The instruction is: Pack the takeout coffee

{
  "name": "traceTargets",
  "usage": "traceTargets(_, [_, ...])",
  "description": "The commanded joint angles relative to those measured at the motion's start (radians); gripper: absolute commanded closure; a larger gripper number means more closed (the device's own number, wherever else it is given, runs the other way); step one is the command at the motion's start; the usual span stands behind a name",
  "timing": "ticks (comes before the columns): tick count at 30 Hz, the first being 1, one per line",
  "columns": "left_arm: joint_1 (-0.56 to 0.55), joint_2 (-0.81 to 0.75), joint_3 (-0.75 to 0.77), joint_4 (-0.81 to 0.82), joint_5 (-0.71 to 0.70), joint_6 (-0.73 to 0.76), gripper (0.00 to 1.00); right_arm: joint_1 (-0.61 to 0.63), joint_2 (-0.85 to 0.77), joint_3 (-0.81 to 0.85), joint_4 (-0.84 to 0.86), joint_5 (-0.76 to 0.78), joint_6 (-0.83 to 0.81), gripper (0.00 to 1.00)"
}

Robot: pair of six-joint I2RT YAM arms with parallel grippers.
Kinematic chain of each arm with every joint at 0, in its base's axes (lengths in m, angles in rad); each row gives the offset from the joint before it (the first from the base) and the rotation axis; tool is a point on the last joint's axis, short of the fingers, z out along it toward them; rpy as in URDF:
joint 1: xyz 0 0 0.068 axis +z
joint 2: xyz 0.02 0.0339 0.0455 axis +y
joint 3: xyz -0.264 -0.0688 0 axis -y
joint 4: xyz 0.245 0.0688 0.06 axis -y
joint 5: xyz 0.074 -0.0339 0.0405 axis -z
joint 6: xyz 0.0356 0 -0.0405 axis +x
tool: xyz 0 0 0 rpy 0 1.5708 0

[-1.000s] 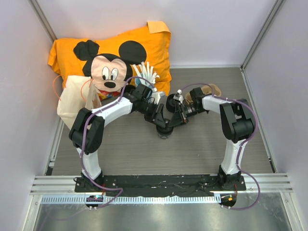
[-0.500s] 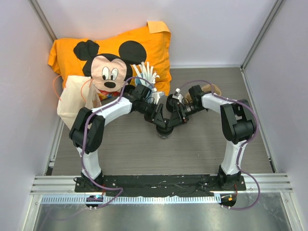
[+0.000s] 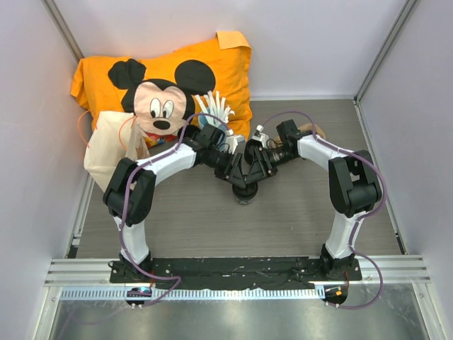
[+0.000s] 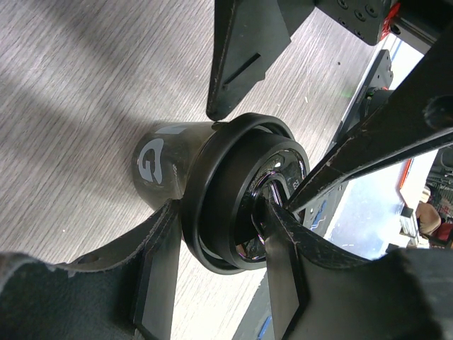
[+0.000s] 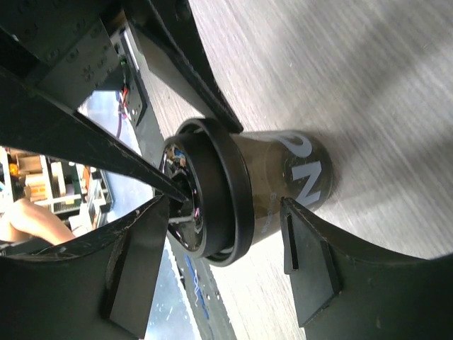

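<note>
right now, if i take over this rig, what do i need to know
Left gripper: closed on the lid of the takeout coffee.
Right gripper: open, fingers either side of the cup, not gripping.
Cup: upright on the table, between both arms, lid on.
Done: cup grasped by the left.
Left: lift it and pack it; the cream bag at far left looks the likely place.

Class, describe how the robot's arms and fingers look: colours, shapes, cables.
Both the left arm and right arm have white links, black joints and black bases. A purple cable runs along each. The fingers are flat, black and wedge-shaped.
</note>
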Motion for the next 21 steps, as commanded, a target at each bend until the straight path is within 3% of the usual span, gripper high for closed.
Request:
traceTargets(1, [-0.010, 0.101, -0.078, -0.108, -0.318, 0.093, 0.76, -0.005, -0.039, 0.035, -0.075, -0.018, -0.084, 0.30])
traceTargets(7, [0.005, 0.084, -0.070, -0.111, -0.297, 0.093, 0.52, -0.020, -0.036, 0.015, -0.112, -0.070, -0.123, 0.30])
traceTargets(13, [0.008, 0.078, -0.045, -0.126, -0.290, 0.106, 0.35, -0.026, -0.019, 0.028, -0.113, -0.104, -0.132, 0.30])
traceTargets(21, [0.013, 0.069, -0.004, -0.146, -0.283, 0.113, 0.28, -0.026, -0.027, 0.019, -0.115, -0.106, -0.138, 0.31])
